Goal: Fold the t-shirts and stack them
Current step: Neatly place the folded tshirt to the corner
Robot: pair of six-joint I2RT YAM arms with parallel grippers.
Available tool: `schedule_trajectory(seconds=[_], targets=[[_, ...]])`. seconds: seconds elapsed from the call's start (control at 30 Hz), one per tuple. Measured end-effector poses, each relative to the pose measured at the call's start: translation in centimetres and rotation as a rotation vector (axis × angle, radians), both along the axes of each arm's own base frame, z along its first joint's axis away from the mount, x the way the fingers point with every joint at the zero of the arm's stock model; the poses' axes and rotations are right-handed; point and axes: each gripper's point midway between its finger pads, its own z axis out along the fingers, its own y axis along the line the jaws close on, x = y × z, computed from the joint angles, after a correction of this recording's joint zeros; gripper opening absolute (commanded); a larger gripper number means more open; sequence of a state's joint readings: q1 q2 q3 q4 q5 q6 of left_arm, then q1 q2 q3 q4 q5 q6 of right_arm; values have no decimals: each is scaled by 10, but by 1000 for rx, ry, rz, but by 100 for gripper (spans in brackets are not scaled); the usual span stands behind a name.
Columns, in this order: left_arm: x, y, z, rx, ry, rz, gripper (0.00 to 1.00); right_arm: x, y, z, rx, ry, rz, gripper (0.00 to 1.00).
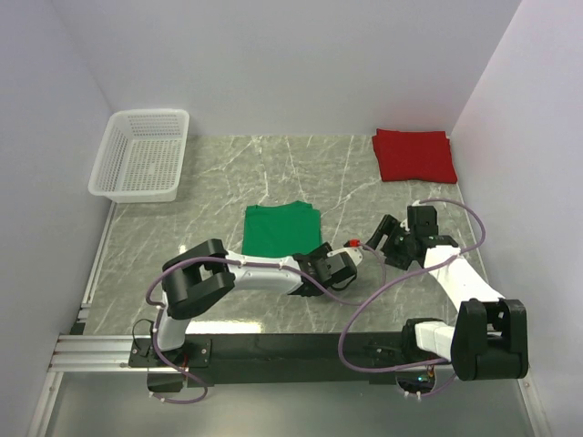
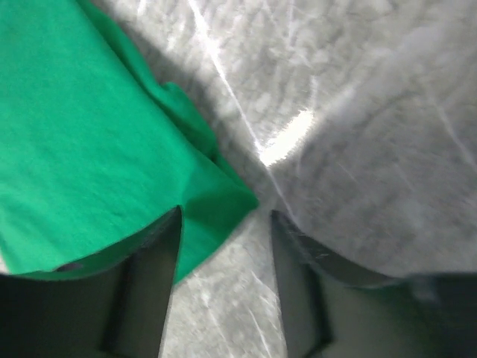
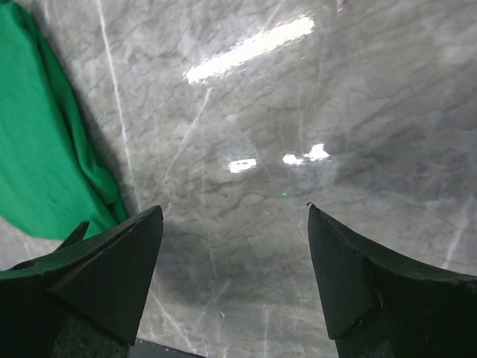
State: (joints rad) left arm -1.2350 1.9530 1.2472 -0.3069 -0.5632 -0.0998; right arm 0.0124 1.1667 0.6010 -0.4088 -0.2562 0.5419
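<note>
Centrally, item one: green t-shirt (image 1: 281, 229), folded to a rough rectangle, lying flat on the grey marbled table (image 1: 228, 173) just beyond the arms. Its right edge shows loose layered folds.

Item two: red t-shirt (image 1: 414, 155), folded and flat, at the far right corner of the table, well apart from the green one. The two are not stacked.

Left gripper (image 2: 223, 227): low over the near right corner of the green t-shirt, jaws spread, with the cloth corner lying between them. One finger (image 2: 145, 291) is over the cloth, the other over bare table. Whether either touches the cloth cannot be told.

Right gripper (image 3: 235, 224): jaws wide apart, holding nothing, over bare table just right of the green t-shirt, whose edge shows at the left of its wrist view.

White mesh basket (image 1: 141, 155): far left corner, upright.
</note>
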Motion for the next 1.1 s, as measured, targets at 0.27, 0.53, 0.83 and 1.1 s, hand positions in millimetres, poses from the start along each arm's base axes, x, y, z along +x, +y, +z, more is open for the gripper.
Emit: schedule_trajectory(seconds=[0.27, 0.53, 0.83, 1.1], targets=[[9, 7, -4, 43, -47, 29, 1, 0, 24, -3, 136, -36, 48, 85], [23, 20, 19, -107, 22, 101, 2, 6, 59, -16, 413, -21, 13, 88], [29, 17, 54, -277, 66, 117, 3, 42, 112, -11, 675, -23, 44, 89], [25, 15, 52, -290, 90, 112, 3, 57, 169, -7, 760, 13, 129, 89]])
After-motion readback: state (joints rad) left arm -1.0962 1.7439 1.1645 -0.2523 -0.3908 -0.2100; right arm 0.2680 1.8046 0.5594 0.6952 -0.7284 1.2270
